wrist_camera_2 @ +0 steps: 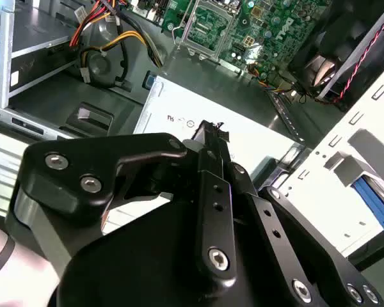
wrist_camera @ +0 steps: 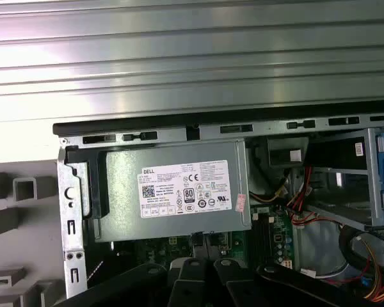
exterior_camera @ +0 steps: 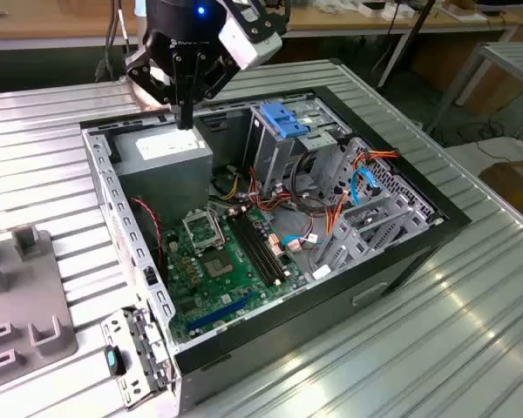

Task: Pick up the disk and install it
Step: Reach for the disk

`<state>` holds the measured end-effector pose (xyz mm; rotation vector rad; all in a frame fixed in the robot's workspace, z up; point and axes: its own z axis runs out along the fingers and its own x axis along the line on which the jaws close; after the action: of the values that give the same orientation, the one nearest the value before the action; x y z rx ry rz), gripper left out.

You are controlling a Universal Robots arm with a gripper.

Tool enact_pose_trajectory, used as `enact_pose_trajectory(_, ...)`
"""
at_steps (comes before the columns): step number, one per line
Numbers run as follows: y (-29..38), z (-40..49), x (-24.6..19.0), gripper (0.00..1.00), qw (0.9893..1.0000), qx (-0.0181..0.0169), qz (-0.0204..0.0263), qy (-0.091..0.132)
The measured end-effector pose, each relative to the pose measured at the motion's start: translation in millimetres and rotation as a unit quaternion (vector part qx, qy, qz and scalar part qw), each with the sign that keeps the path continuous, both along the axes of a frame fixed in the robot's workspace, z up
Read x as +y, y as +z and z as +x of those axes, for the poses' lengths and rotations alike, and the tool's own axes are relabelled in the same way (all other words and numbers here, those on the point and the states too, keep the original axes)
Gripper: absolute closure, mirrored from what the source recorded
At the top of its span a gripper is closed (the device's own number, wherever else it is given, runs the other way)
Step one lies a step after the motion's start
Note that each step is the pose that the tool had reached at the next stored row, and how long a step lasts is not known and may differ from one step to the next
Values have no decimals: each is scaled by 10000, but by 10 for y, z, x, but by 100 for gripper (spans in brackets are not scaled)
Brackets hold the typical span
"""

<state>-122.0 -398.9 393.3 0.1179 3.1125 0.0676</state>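
The disk is out of view. My black gripper [exterior_camera: 186, 117] hangs over the back corner of the open computer case [exterior_camera: 113, 200], on the exterior view's left. Its fingers are shut together with nothing between them. The tip [wrist_camera_2: 207, 128] points down at the white label of the large grey power-supply box [exterior_camera: 161, 157], a short way above it and not touching. The first wrist view looks straight down on that box [wrist_camera: 179, 192].
A bare blue plastic bracket [exterior_camera: 283, 120] sits on top of the metal drive cage [exterior_camera: 318, 165]. The green motherboard [exterior_camera: 222, 261] lies on the case floor, with red, orange and blue cables [exterior_camera: 357, 174] beside it. A grey fixture [exterior_camera: 26, 296] stands on the ribbed metal table [exterior_camera: 471, 331].
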Motion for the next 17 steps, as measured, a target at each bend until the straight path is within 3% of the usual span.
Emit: enact_pose_trajectory(17, 0, -34, 0, 89, 10000, 0, 0, 0)
